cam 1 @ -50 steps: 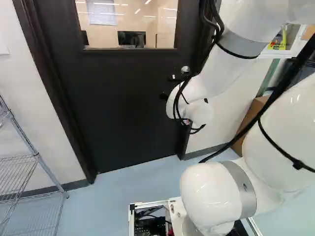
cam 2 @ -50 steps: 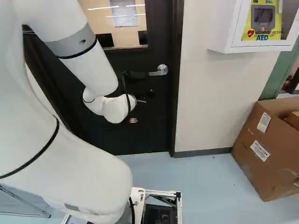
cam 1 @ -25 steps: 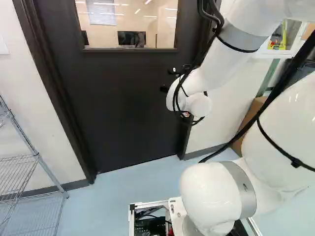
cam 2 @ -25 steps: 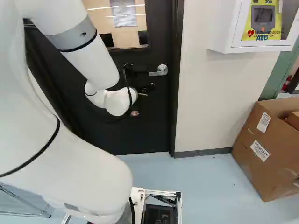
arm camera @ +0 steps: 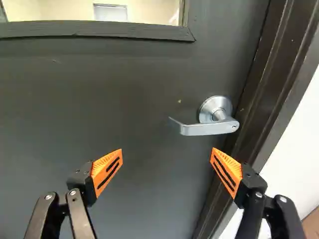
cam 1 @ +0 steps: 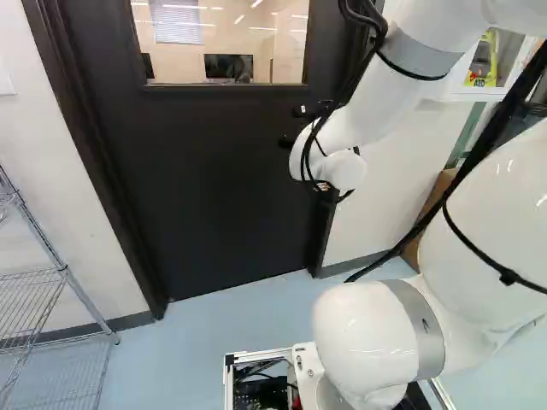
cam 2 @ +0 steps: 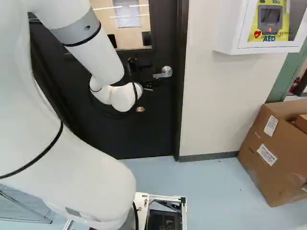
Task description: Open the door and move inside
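With our gripper (arm camera: 167, 151) spread wide, we should grasp the lever handle (arm camera: 209, 129) near its left free end, expecting smooth, rigid metal and springy resistance.

We've got a glossy white rounded arm (cam 1: 380, 111). Grey upper band (cam 1: 414, 56): thin black ring (cam 1: 412, 74) along its edge, black cables (cam 1: 376, 38) beside it. Past the band, our black gripper (cam 1: 292, 126), silvery screws (arm camera: 48, 197), black-slotted orange pads (arm camera: 101, 164).

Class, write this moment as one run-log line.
door closed | handle ahead of gripper, ungripped | gripper open | next: probably approach handle
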Motion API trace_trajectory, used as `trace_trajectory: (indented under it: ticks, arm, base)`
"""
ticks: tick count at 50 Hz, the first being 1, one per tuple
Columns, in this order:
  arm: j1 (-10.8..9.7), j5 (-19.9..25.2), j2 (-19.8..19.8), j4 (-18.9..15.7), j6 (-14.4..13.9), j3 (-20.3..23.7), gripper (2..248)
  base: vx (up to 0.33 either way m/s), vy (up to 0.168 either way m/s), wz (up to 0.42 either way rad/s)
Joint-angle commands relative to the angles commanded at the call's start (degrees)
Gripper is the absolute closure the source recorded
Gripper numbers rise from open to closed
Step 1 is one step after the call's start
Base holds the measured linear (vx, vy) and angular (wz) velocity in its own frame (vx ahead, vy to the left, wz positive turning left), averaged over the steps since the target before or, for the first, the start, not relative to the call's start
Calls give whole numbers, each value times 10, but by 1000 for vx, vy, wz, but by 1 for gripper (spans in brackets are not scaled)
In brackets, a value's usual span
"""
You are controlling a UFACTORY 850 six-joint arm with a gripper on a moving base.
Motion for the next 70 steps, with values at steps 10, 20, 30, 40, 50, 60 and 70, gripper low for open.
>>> trace_trajectory:
  ticks: [10,20,30,40,50,60,70]
  arm:
    - [-6,0,-8,-19,0,-20,3]
    - [-12,0,-18,-46,0,-43,3]
    - [-18,0,-29,-79,0,-66,3]
    - [-24,0,-40,-117,0,-90,3]
    - [-29,0,-52,-132,0,-110,3]
    - [-32,0,-67,-134,0,-126,3]
    - [-32,0,-80,-134,0,-139,3]
  base:
    - [0,0,0]
    - [0,0,0]
    - [0,0,0]
    - [0,0,0]
    - [0,0,0]
    - [0,0,0]
    - [0,0,0]
